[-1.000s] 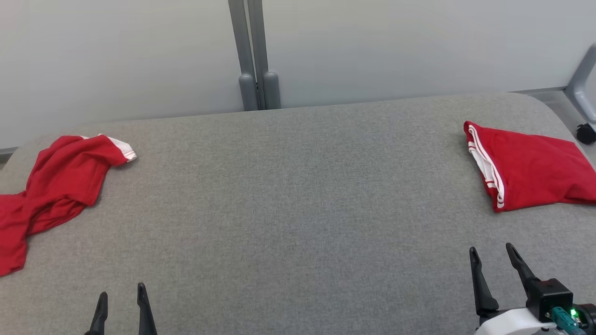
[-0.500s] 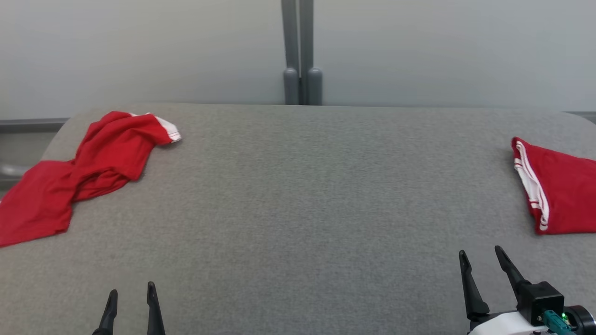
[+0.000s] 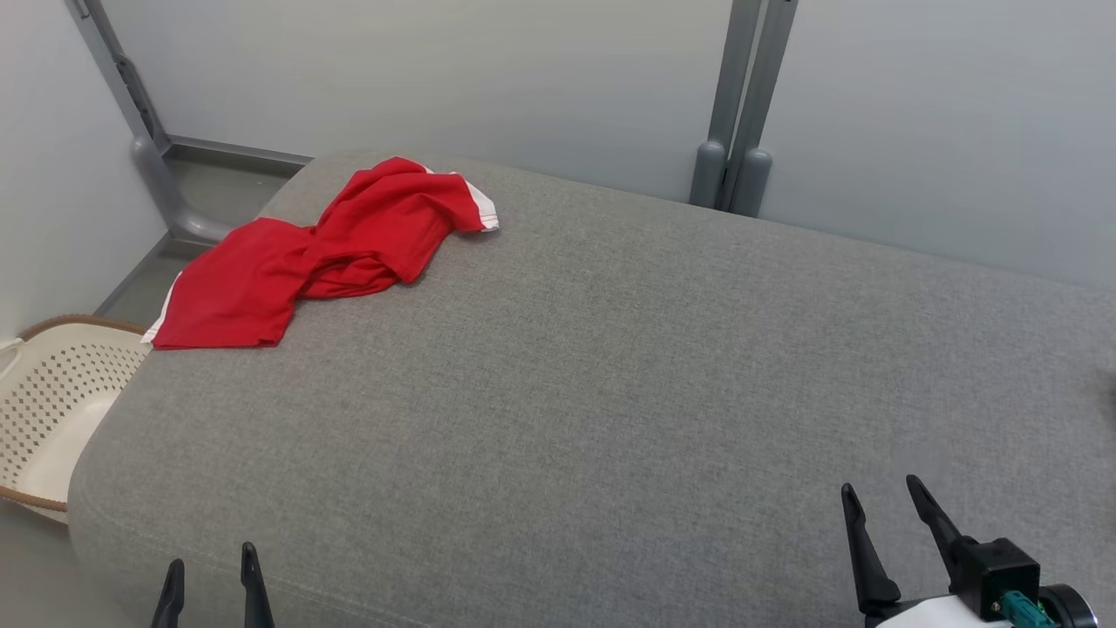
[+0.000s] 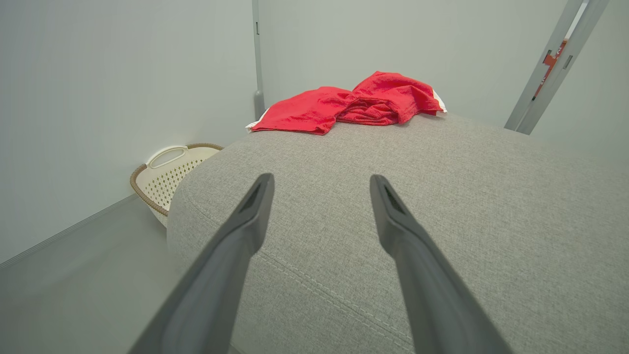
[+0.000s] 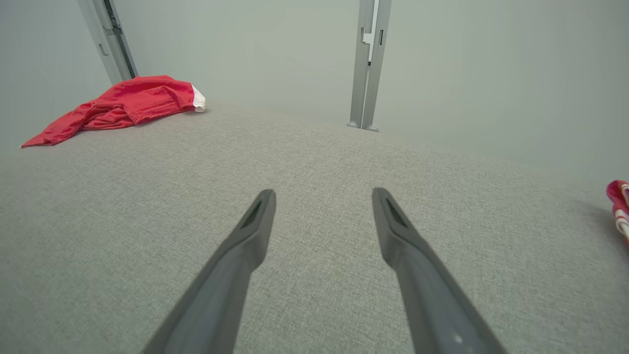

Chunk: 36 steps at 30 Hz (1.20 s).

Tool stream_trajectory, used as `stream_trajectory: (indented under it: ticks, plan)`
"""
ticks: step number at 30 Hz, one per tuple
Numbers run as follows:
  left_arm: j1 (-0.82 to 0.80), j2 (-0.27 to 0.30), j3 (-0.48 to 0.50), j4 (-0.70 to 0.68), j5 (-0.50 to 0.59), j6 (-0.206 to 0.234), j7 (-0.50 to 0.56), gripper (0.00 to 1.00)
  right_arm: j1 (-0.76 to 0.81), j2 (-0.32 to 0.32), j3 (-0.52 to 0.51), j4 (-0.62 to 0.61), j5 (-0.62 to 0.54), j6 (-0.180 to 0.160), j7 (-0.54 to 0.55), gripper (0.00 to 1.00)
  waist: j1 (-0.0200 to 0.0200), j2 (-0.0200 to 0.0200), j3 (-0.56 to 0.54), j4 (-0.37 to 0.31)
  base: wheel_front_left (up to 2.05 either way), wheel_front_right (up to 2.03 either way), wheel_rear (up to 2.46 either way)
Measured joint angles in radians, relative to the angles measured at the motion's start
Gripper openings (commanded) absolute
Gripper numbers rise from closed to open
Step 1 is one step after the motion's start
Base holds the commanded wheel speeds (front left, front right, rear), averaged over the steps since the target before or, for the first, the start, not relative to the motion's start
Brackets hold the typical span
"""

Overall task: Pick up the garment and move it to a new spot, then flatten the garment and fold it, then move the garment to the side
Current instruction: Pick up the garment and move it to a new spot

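Note:
A crumpled red garment point(image 3: 323, 253) with white trim lies at the far left corner of the grey padded table point(image 3: 610, 366); it also shows in the left wrist view point(image 4: 354, 101) and the right wrist view point(image 5: 123, 105). My left gripper point(image 3: 212, 571) is open at the near left edge, well short of the garment, with nothing between its fingers. My right gripper point(image 3: 881, 506) is open at the near right, empty, above bare table. In the wrist views the left gripper point(image 4: 320, 182) and right gripper point(image 5: 323, 195) both stand wide apart.
A cream perforated laundry basket point(image 3: 52, 401) stands on the floor left of the table, also in the left wrist view point(image 4: 167, 172). A second red folded garment's edge point(image 5: 620, 204) peeks in at the right. Grey posts point(image 3: 737, 113) and walls stand behind the table.
The head camera has swung left: the crumpled garment now sits nearer the middle, the folded one at the right has left the head view, and the basket has come in. Both grippers stay open.

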Motion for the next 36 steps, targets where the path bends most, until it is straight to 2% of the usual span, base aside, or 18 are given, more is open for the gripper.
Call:
stream_trajectory:
  ticks: [4,8,13,18,23,27,33,36]
  plan:
    - [-0.021,0.0,-0.016,-0.003,-0.012,-0.012,0.0,1.0,0.004,0.0,-0.007,-0.005,-0.008,0.0,0.0,1.0,0.0,0.0,0.016,-0.001,0.0,0.0,0.0]
    - [-0.138,0.001,-0.066,0.059,-0.05,-0.039,0.0,1.0,-0.051,-0.018,-0.022,-0.031,-0.029,0.0,0.0,1.0,0.0,0.0,0.063,-0.004,0.0,0.0,0.0]
    - [-0.397,0.001,-0.1,0.178,-0.115,-0.065,0.0,1.0,-0.151,-0.091,-0.043,-0.086,-0.041,0.0,0.0,1.0,0.0,0.0,0.155,-0.006,0.0,0.0,0.0]
    - [-0.664,0.023,-0.113,0.332,-0.179,-0.086,0.069,1.0,-0.223,-0.145,-0.09,-0.128,-0.043,0.0,0.0,1.0,0.0001,0.0,0.29,-0.01,0.0,0.0,0.0]
    - [-0.921,0.075,-0.103,0.472,-0.26,-0.095,0.173,1.0,-0.282,-0.181,-0.101,-0.156,-0.041,0.0,0.0,1.0,0.0001,0.0,0.453,-0.029,0.0,0.0,0.0]
    - [-1.083,0.139,-0.071,0.596,-0.31,-0.097,0.255,1.0,-0.297,-0.196,-0.102,-0.173,-0.034,0.0,0.0,1.0,0.0002,0.0,0.569,-0.05,0.0,0.0,0.0]
    - [-1.242,0.243,0.008,0.768,-0.361,-0.054,0.315,1.0,-0.316,-0.208,-0.079,-0.227,-0.021,0.001,-0.009,1.0,0.0001,-0.0001,0.69,-0.093,0.0,0.0,0.0]
    - [-1.278,0.293,0.028,0.847,-0.373,-0.051,0.347,1.0,-0.327,-0.21,-0.066,-0.252,-0.016,0.001,-0.012,1.0,0.0001,-0.0001,0.722,-0.126,0.0,0.0,0.0]
